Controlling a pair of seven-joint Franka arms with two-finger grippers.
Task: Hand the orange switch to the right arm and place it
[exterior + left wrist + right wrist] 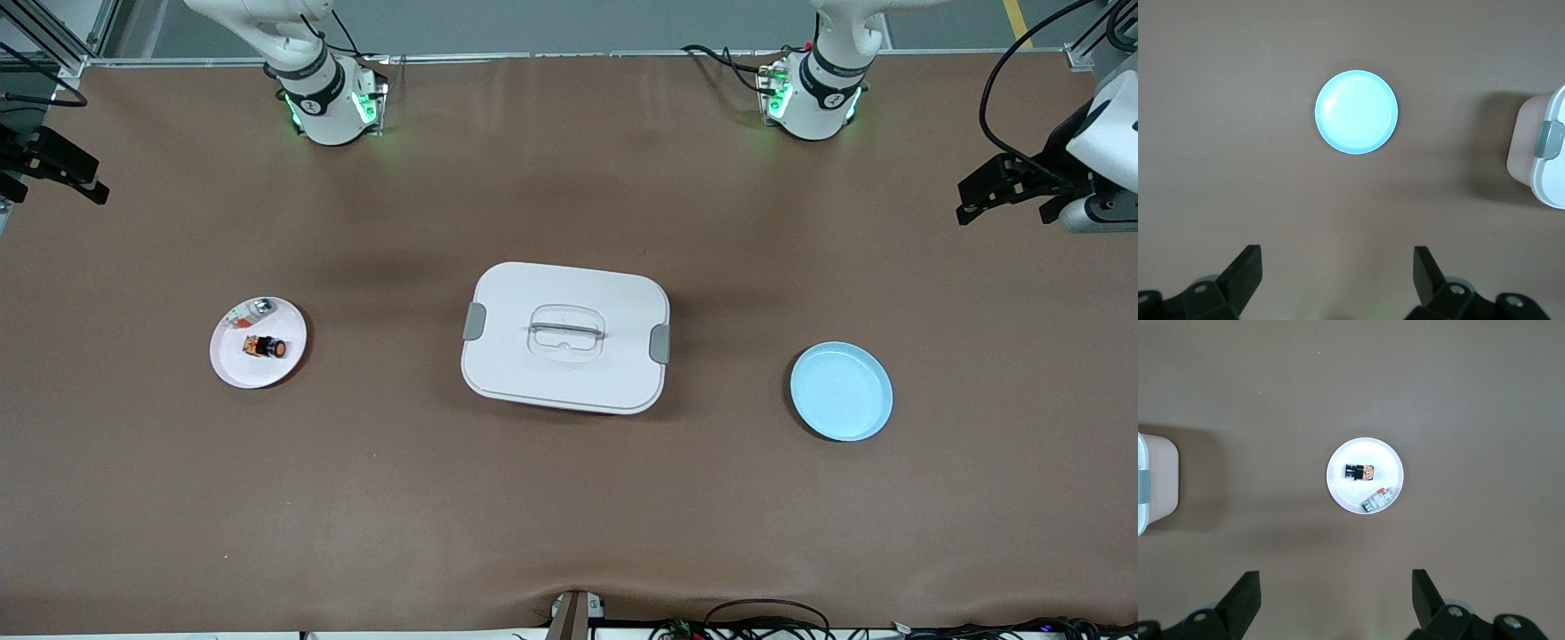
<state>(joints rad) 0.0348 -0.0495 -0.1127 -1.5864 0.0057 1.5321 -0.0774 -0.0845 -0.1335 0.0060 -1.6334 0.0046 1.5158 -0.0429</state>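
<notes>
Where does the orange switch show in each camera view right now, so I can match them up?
Front view: the orange switch lies on the white plate, toward the right arm's end of the table.
Left wrist view: not in it.
Right wrist view: on the same white plate, switch beside the small silver-and-white part.
Shared landmark: the white lidded box.

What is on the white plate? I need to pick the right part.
The white plate holds the orange switch, lying on its side, and a small silver-and-white part with red marks, set apart from it. Nothing covers either; their undersides cannot be seen.
</notes>
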